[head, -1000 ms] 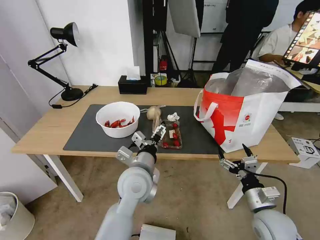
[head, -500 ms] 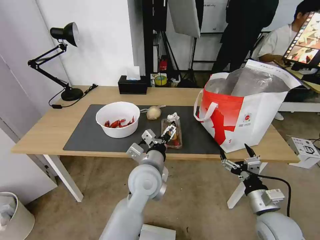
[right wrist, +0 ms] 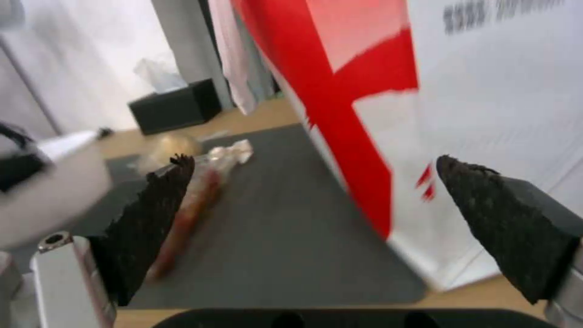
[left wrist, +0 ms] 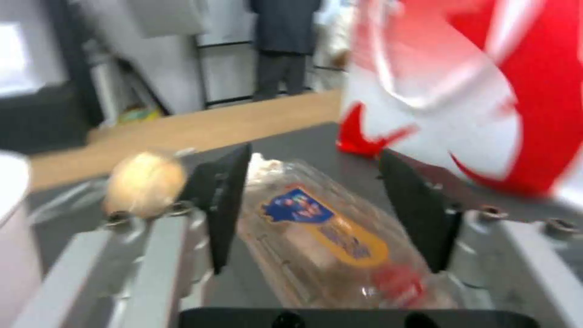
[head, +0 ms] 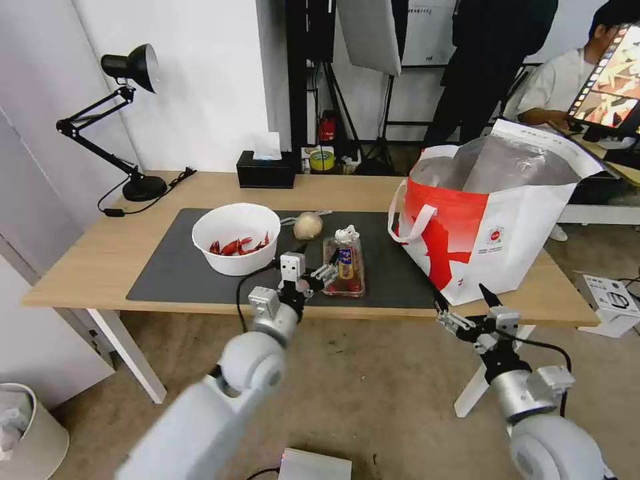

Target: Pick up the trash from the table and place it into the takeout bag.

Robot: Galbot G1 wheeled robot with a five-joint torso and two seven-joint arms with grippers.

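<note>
Left tool (head: 308, 268) is half open at the desk's (head: 87, 267) near edge — its fingers flank the tray (head: 344, 267) on the mat (head: 167, 280). Right tool (head: 460, 305), open too, hangs before the bag (head: 493, 220).

Black desk lamp (head: 127, 120) far left; black tissue box (head: 265, 170) at back edge

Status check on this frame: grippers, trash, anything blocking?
Left gripper open, lined up on clear tray. Right gripper open, idle beside takeout bag. No obstruction.
</note>
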